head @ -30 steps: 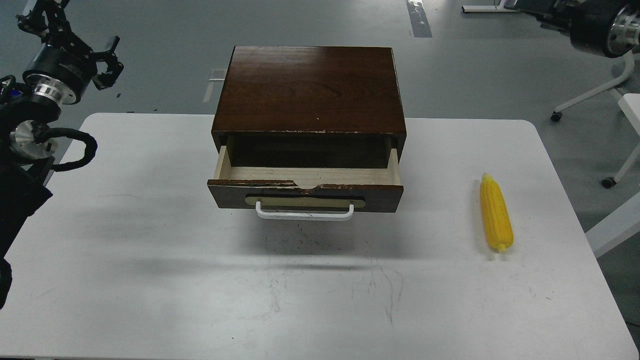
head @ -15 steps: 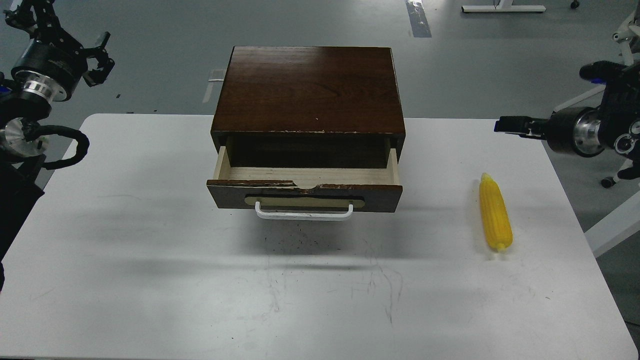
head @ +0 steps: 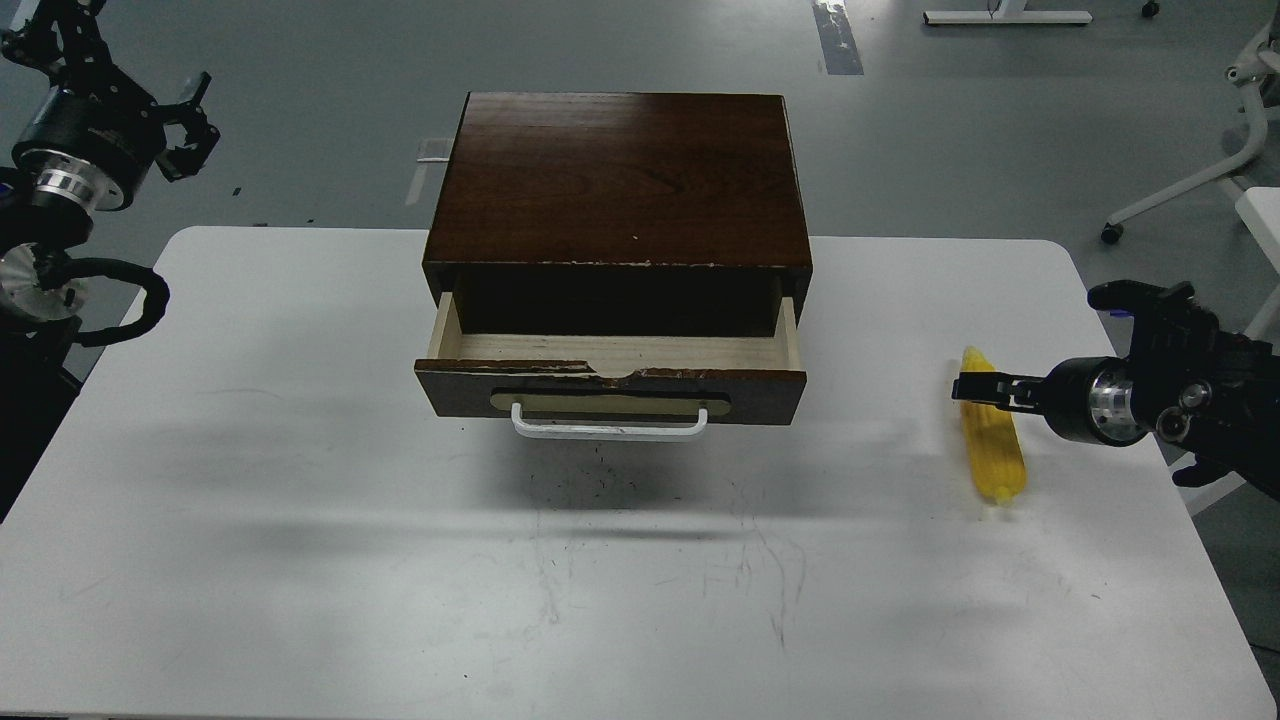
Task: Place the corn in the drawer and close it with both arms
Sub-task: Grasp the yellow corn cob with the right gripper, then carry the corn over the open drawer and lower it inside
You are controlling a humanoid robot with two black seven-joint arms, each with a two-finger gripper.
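Your right tool [head: 975,389] sits over the corn [head: 993,450] near the bench's [head: 300,550] right edge; whether it's apart or together, you can't tell. Your left tool [head: 185,125], fingers apart, hangs beyond the far-left corner. The drawer [head: 610,385] stands open mid-bench.

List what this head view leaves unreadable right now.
- Right gripper: seen edge-on over the corn; whether its jaws are open, or touching the cob, cannot be told.
- Drawer: the back of its inside is dark under the cabinet top.
- Both arms: cut off by the side edges.
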